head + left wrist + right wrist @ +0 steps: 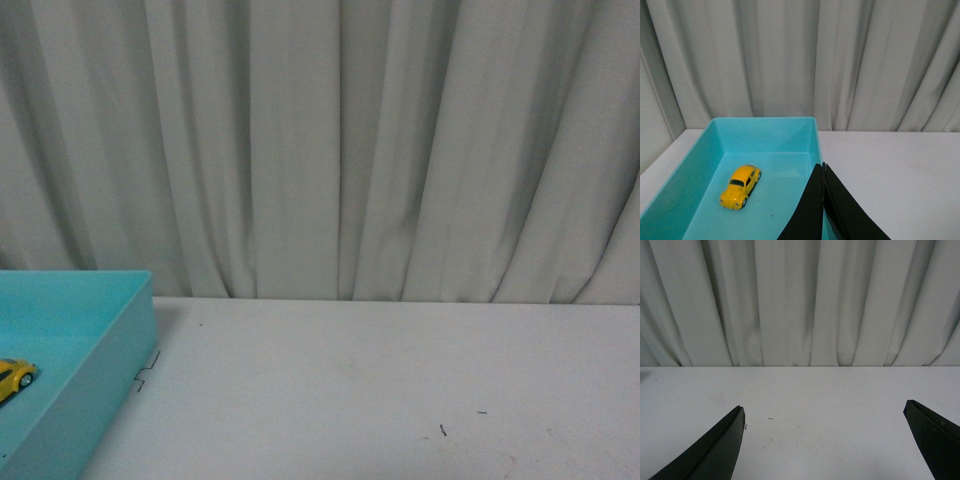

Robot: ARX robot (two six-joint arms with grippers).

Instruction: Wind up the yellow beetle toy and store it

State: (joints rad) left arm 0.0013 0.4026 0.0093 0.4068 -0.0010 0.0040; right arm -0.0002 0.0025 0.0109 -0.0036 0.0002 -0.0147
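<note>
The yellow beetle toy [740, 186] stands on its wheels on the floor of a turquoise bin [765, 128]. In the front view only the toy's rear end [14, 377] shows, inside the bin [110, 345] at the left edge. My left gripper [823, 166] is shut and empty, its black fingers pressed together above the bin's side wall, apart from the toy. My right gripper [824, 409] is open and empty, hovering over the bare white table [825, 390]. Neither arm shows in the front view.
White curtains [340, 140] hang along the table's far edge. The white tabletop [400, 390] stretches right of the bin, with a few small dark specks [442, 430]. Thin dark marks lie beside the bin's wall.
</note>
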